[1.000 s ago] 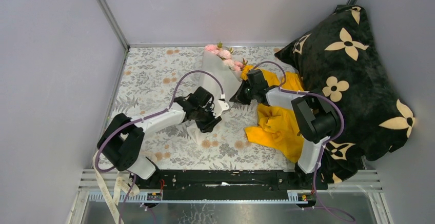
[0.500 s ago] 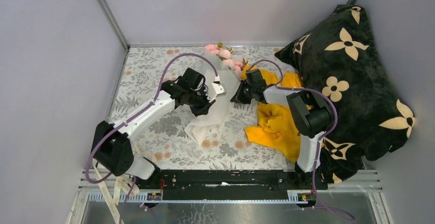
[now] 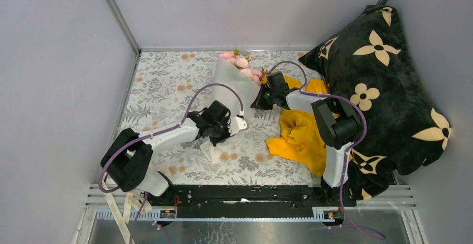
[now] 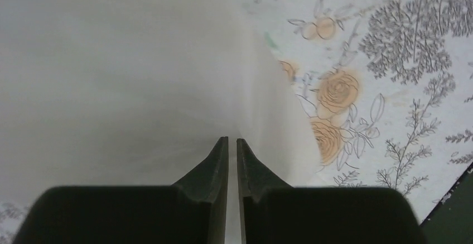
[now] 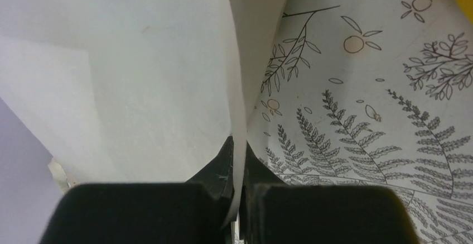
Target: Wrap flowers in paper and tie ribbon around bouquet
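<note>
Right jaws clamped on paper (image 3: 226, 85) edge, upper centre of my top view, flowers (image 3: 241, 63) at its top end. Left jaws almost together at the paper's lower end; I can't tell if they grip it.

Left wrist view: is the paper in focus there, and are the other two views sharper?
Left wrist view: paper a soft blur, tablecloth print slightly soft; right wrist view: paper edge and print crisp; top view: even light, no glare.
</note>
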Robot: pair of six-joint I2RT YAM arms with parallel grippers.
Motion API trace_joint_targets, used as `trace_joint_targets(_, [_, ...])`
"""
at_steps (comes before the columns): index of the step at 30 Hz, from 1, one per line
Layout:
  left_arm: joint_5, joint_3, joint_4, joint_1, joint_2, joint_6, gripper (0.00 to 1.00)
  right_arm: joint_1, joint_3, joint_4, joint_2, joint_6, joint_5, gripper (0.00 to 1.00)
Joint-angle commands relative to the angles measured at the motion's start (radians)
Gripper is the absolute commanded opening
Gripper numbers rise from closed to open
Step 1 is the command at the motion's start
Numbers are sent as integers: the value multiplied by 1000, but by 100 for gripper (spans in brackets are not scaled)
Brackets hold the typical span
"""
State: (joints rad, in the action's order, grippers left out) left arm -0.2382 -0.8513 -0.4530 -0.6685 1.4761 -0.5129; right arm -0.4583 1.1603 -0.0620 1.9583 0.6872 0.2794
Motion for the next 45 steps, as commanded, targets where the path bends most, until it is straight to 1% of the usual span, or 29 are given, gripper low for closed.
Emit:
trace_joint_targets(1, [22,76,18,-32,8,-61,17,6,69,10,28,-23,-17,0])
trace_joint_targets(4, [45,103,15,-35,18,-88,19,6,94,23,48,-29,-28,0])
trace_joint_targets(7, [38,126,8,-67,14,-91,23,9,116,33,66,-33,-39,0])
trace_joint_targets(11, [37,160,-26,-131,3,-112,33,12,156,55,90,-47,-55,0])
trace_joint_targets(13, [34,170,-56,-134,-11,-123,38,12,175,100,99,-67,-63,0])
trace_joint_targets(15, [33,153,-97,-134,-38,-114,40,12,179,111,100,-80,-68,0])
trace_joint_targets(18, [-28,65,-230,-134,-75,-71,44,12,176,115,96,-91,-63,0])
trace_joint_targets(20, [-80,-33,-332,-134,-82,-35,49,12,176,121,94,-96,-57,0])
trace_joint_targets(22, [-132,-134,-429,-132,-89,-29,52,12,174,122,91,-99,-54,0])
trace_joint_targets(24, [-165,-211,-482,-114,-99,-41,53,12,171,122,86,-100,-52,0])
trace_joint_targets(25, [-178,-229,-487,-93,-100,-49,53,12,170,122,84,-100,-51,0])
trace_joint_targets(26, [-191,-234,-481,-63,-98,-55,49,12,170,124,82,-99,-50,0])
trace_joint_targets(27, [-188,-228,-461,-34,-91,-59,42,12,168,123,81,-100,-49,0])
trace_joint_targets(28, [-172,-216,-431,-3,-82,-53,29,12,167,122,80,-100,-47,0])
trace_joint_targets(29, [-147,-198,-397,21,-71,-46,19,12,167,122,80,-100,-43,0])
trace_joint_targets(30, [-125,-182,-365,38,-56,-43,12,12,165,123,81,-99,-39,0])
trace_joint_targets(31, [-111,-168,-342,48,-42,-42,8,12,165,122,80,-100,-37,0])
trace_joint_targets(34, [-85,-142,-294,50,-8,-35,7,12,161,125,78,-102,-38,0])
trace_joint_targets(36, [-102,-127,-274,41,-1,-23,7,12,159,122,78,-103,-36,0])
trace_joint_targets(38, [-129,-97,-265,0,-11,-23,7,12,158,124,78,-105,-38,0])
trace_joint_targets(39, [-127,-73,-256,-38,-23,-29,8,12,159,122,77,-105,-39,0])
trace_joint_targets(42, [-73,26,-197,-136,-65,-54,11,12,158,117,77,-103,-41,0])
trace_joint_targets(45, [11,107,-136,-157,-29,-67,11,12,157,109,79,-96,-36,0])
